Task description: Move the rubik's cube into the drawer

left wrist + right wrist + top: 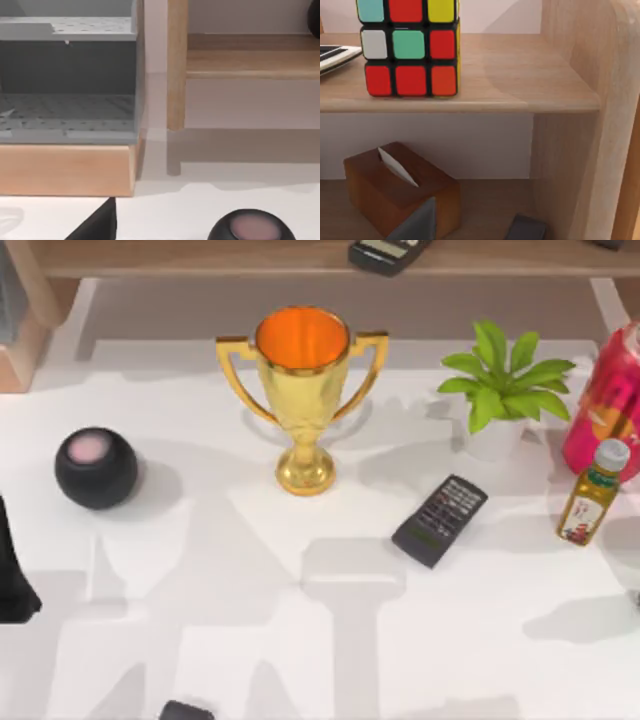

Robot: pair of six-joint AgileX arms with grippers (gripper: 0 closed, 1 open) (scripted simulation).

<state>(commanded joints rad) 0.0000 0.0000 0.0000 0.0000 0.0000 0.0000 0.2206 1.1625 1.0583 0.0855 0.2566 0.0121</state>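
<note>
The rubik's cube stands on the upper wooden shelf, near its front edge, in the right wrist view. Part of my right gripper shows low in that view, well below the cube and apart from it. The drawer is a grey unit on a wooden base, and its perforated inside is open to the left wrist view. Part of my left gripper shows in front of it, above the white table. My left arm sits at the table's left edge.
A gold trophy stands mid-table, with a black round speaker to its left. A remote, potted plant, oil bottle and red can crowd the right. A brown tissue box sits under the cube's shelf.
</note>
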